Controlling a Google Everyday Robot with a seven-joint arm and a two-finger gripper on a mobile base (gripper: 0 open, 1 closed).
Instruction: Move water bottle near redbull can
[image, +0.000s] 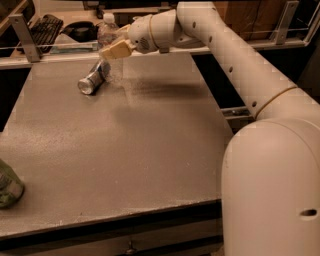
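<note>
The water bottle (106, 33) is clear with a white cap and stands upright at the far left of the grey table (150, 150). My gripper (112, 48) reaches in from the right and is shut around the bottle's middle, its tan fingers (120, 49) across the front. The redbull can (93, 80) lies on its side just below and left of the bottle, shiny top toward me. The bottle's lower part is right next to the can; I cannot tell whether they touch.
A greenish rounded object (7, 186) sits at the table's near left edge. A keyboard (44, 26) and a metal rail (25, 47) lie behind the table. My arm (240, 65) spans the right side.
</note>
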